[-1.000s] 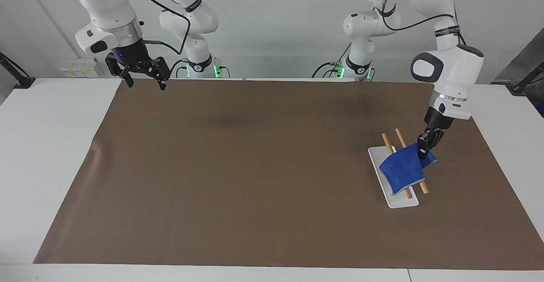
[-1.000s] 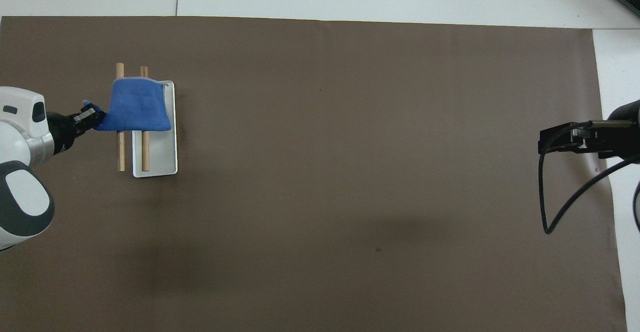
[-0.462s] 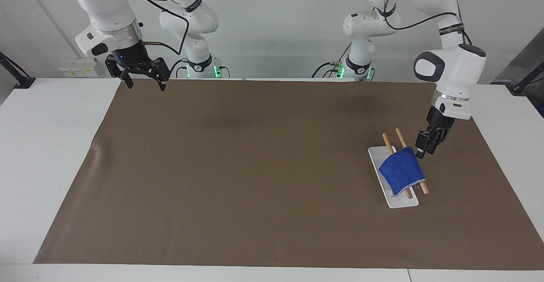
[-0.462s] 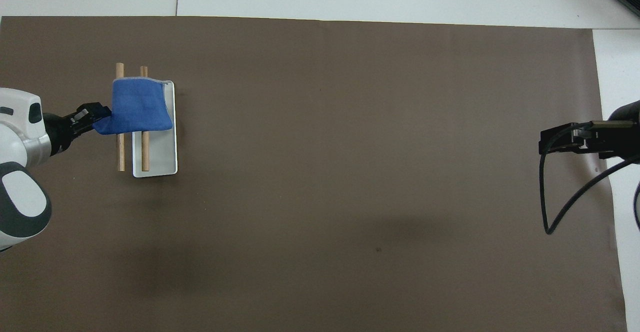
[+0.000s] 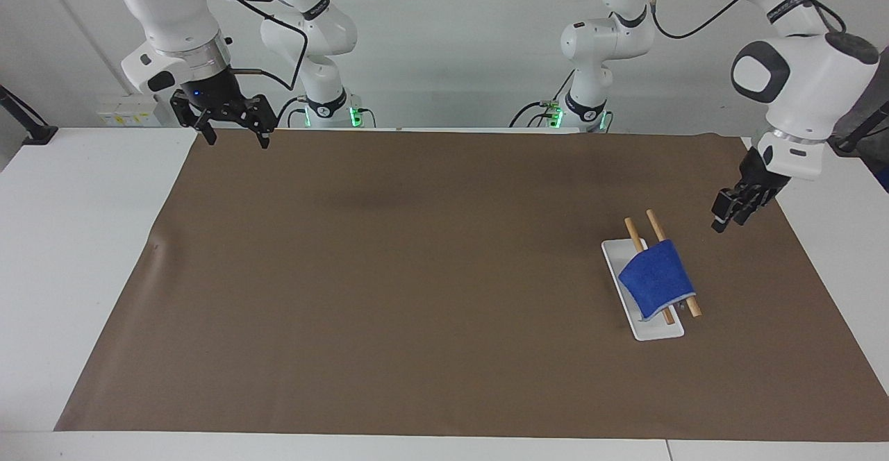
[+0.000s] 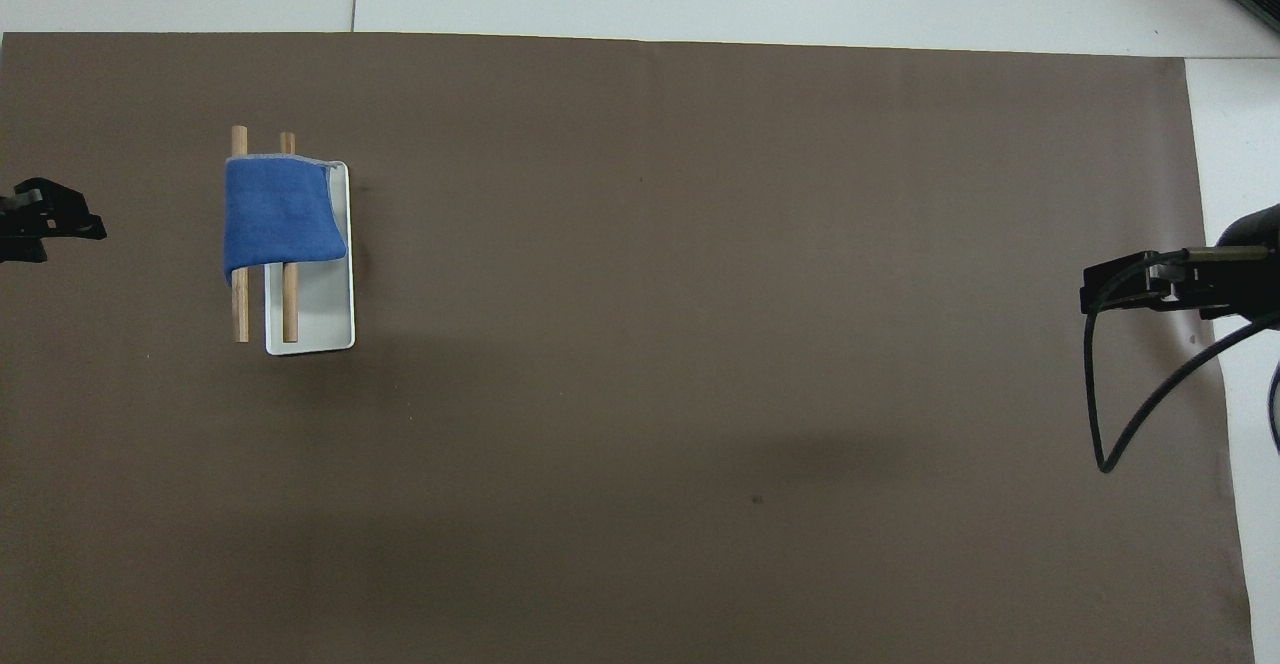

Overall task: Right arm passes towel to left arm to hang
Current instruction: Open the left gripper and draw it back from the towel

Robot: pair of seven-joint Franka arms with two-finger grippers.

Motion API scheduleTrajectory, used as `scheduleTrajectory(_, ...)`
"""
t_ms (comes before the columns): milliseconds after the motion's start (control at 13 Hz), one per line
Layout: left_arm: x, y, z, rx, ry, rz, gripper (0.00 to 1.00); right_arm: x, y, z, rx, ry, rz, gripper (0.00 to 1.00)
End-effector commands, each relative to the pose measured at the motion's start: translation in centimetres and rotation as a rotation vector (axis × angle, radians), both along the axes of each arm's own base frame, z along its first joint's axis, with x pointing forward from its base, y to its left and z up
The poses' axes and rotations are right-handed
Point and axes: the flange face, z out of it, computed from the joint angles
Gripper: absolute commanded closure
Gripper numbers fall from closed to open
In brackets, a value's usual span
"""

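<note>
Backed off toward frame right: left end effector (image 5: 721, 223), opening unclear, towel (image 5: 656, 278) left draped over rack (image 5: 653, 330) to hang; right end effector (image 5: 238, 139) waiting agape, upper left.

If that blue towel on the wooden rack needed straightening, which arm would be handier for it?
Probably the left. The left gripper hangs beside the rack where the towel is draped, holding nothing. The right gripper waits open at the table's other end.
</note>
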Motion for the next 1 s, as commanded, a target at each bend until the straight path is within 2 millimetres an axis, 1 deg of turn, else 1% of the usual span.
scheduleTrajectory(0,-1.1,-0.7,5.7,0.029,0.085,-0.029,0.4,-0.3,-0.5,-0.1,0.007,0.006,0.016,0.0)
scheduleTrajectory(77,-1.7,-1.4,6.6,0.028,0.115,-0.045,0.4,-0.3,-0.4,-0.1,0.007,0.006,0.019,0.0)
scheduleTrajectory(154,-2.0,-2.9,7.0,0.029,0.132,-0.072,0.4,-0.3,-0.4,-0.1,0.007,0.006,0.018,0.0)
scheduleTrajectory(308,-2.6,-6.6,8.1,0.073,0.118,-0.142,0.39,-0.2,-0.5,-0.1,0.007,0.007,0.018,0.0)
scheduleTrajectory(385,-2.7,-7.9,8.2,0.102,0.115,-0.174,0.39,-0.3,-0.6,-0.1,0.007,0.006,0.015,0.0)
scheduleTrajectory(462,-2.7,-8.7,8.4,0.112,0.103,-0.217,0.39,-0.3,-0.7,-0.1,0.007,0.006,0.013,0.0)
scheduleTrajectory(692,-3.3,-9.0,8.4,0.115,0.109,-0.296,0.38,-0.2,-0.7,-0.1,0.007,0.005,0.012,0.0)
scheduleTrajectory(769,-3.4,-9.0,7.9,0.117,0.113,-0.315,0.34,-0.2,-0.7,-0.1,0.007,0.005,0.012,0.0)
scheduleTrajectory(846,-3.4,-9.0,8.0,0.116,0.108,-0.317,0.24,-0.2,-0.7,-0.1,0.007,0.007,0.013,0.0)
scheduleTrajectory(923,-3.4,-9.0,8.0,0.116,0.107,-0.314,0.03,-0.3,-0.6,-0.1,0.007,0.007,0.019,0.0)
